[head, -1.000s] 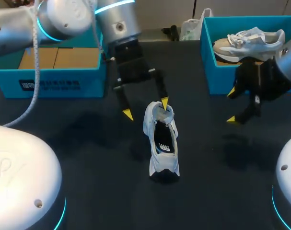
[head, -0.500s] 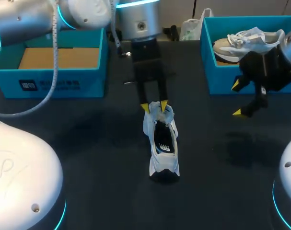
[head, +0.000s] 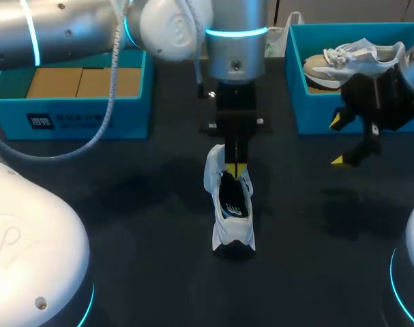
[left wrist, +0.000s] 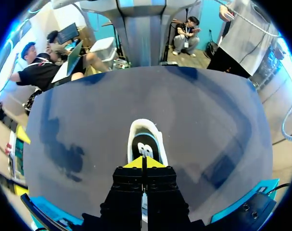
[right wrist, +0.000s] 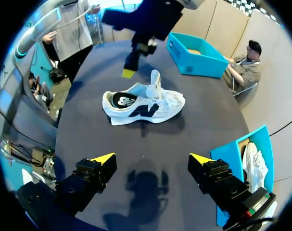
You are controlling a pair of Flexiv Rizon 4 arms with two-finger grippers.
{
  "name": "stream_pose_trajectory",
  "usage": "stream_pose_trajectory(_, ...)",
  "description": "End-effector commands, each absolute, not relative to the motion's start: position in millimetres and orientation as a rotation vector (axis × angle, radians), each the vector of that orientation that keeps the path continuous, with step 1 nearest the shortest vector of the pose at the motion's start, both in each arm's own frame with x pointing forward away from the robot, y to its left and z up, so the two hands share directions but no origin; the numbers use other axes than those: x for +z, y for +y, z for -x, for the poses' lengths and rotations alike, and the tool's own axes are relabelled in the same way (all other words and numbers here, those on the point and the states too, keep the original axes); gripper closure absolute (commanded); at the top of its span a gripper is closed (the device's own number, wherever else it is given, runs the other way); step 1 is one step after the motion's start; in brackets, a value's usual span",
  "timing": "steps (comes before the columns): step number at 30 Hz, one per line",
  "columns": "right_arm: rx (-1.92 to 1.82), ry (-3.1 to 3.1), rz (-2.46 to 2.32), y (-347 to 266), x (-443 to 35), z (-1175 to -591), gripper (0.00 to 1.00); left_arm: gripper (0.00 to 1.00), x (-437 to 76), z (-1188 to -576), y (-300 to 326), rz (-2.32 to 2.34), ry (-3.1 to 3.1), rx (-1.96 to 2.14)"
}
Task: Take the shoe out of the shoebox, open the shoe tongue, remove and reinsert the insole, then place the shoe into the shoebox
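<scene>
Dark counter [head: 125, 225] carries the white shoe [head: 230, 204] upright on its sole, near the middle and outside the blue shoebox [head: 316, 112]. Left end effector [left wrist: 145, 162] has its yellow tips pressed together just above the shoe's opening, gripping nothing. Right end effector [head: 336, 141] gapes wide, empty, beside the shoebox.

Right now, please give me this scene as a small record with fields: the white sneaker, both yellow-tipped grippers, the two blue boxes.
shoe: white sneaker with dark insole, on its sole on the dark table, tongue raised
left gripper: shut, tips over the sneaker's opening, no grip visible
right gripper: open, empty, beside the right box
left blue box: only brown floor shows
right blue box: holds a second pale sneaker
</scene>
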State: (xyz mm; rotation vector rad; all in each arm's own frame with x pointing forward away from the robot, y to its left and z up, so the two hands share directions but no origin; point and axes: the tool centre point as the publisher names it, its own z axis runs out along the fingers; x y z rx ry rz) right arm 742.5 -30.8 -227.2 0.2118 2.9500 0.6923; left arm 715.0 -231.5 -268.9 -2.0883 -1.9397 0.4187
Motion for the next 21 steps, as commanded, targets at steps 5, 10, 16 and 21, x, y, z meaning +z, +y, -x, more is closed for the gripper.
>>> stream_pose_trajectory(5,0.689,2.950,-0.213,-30.5,-227.4,-741.7,0.00,1.00,-297.1,-700.1,-239.2,2.171,-1.915,0.321)
stream_pose_trajectory(10,0.689,2.950,-0.213,-30.5,-227.4,-741.7,0.00,1.00,-313.9,-696.4,-237.5,2.218,-1.908,0.263)
stream_pose_trajectory(16,0.689,2.950,-0.213,-30.5,-227.4,-741.7,0.00,1.00,-328.0,-701.0,-232.5,2.196,-1.954,0.190)
stream_pose_trajectory(21,0.689,2.950,-0.213,-30.5,-227.4,-741.7,0.00,1.00,-342.8,-705.1,-229.8,2.165,-2.003,0.116)
